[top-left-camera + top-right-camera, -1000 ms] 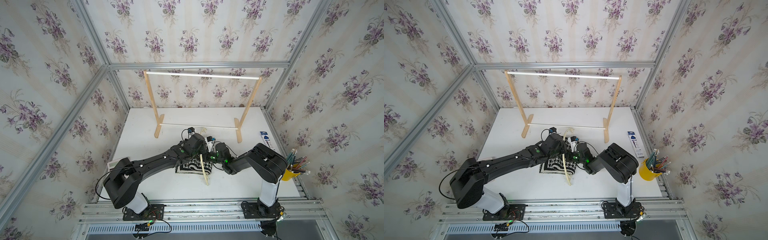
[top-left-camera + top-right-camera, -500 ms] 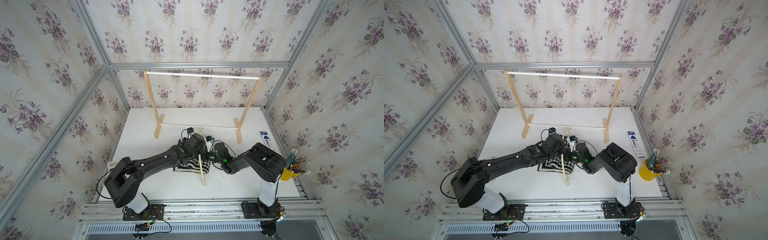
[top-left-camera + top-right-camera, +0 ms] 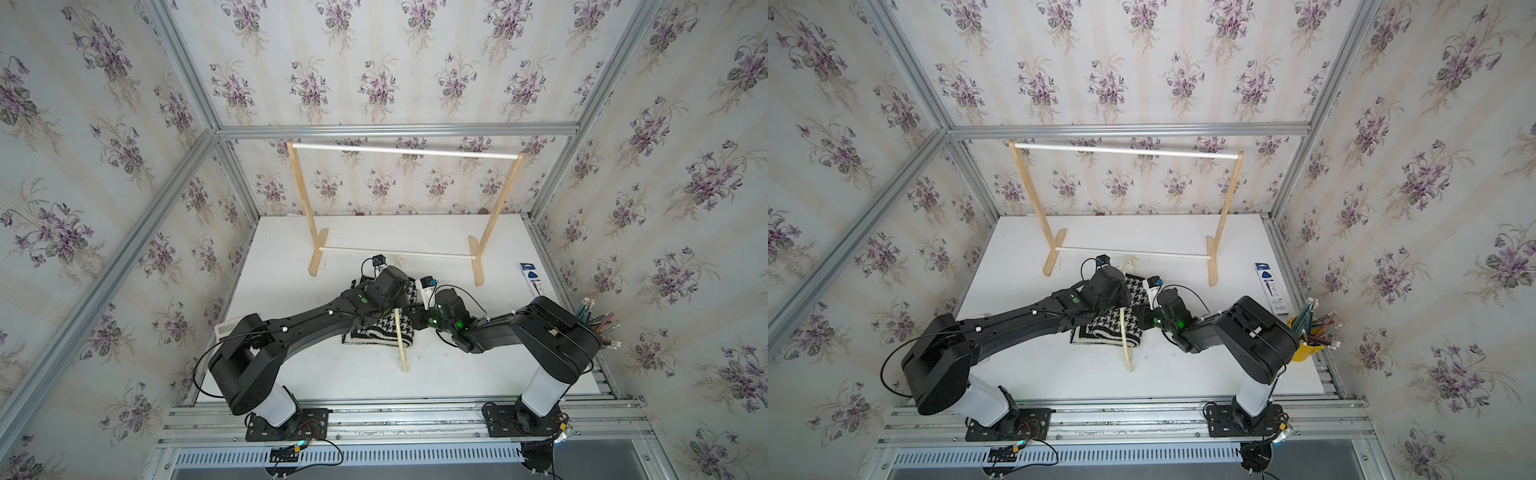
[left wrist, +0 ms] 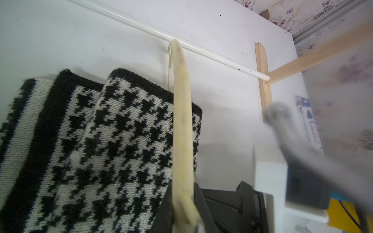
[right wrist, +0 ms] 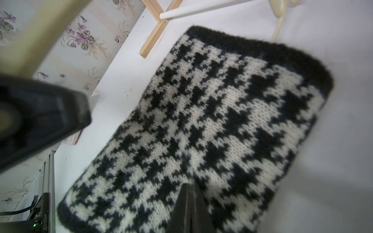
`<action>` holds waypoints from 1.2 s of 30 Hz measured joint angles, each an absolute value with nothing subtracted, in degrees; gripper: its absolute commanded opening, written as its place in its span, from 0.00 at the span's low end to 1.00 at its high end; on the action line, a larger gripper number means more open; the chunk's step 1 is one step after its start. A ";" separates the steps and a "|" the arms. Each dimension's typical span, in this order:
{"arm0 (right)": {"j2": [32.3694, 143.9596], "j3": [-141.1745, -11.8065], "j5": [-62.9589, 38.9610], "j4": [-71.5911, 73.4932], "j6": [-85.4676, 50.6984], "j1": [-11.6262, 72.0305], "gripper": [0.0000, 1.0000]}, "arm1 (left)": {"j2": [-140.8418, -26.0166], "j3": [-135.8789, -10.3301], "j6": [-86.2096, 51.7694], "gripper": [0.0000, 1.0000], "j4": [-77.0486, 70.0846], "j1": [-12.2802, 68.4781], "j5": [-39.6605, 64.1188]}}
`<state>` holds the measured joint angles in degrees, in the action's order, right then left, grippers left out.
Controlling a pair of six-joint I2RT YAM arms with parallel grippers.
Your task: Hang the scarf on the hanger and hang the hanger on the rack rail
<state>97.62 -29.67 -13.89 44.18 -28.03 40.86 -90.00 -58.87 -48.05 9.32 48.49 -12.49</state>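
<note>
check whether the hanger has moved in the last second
yes, slightly: the near tip of the hanger has swung toward the left arm's side, farther from the right foot of the rack

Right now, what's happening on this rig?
The left claw is shut on the cream hanger, holding it across the folded houndstooth scarf. The scarf lies on the white table in front of the wooden rack. The right claw is shut on the scarf's top layer, where the knit puckers. The scarf is not draped on the hanger yet.
</note>
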 measured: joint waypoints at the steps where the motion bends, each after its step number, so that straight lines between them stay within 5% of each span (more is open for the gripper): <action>1: 95.85 -28.88 -13.50 43.29 -27.79 40.88 0.00 | -90.00 -58.96 -47.99 0.00 9.32 48.49 -12.47; 14: 66.67 -20.25 -4.54 26.59 -26.39 41.23 0.00 | -86.28 -59.66 -44.07 0.00 9.26 48.47 -10.87; 33: 71.46 -13.89 -7.14 37.15 -31.24 41.71 0.00 | -78.96 -65.39 -42.33 0.00 8.03 48.47 -8.69; 36: 67.16 -13.93 -7.07 35.92 -31.16 42.28 0.19 | -78.56 -69.32 -41.08 0.00 9.56 48.47 -9.96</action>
<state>67.16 -13.93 -7.07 35.92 -31.16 42.28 -78.56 -69.32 -41.08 9.56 48.47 -9.96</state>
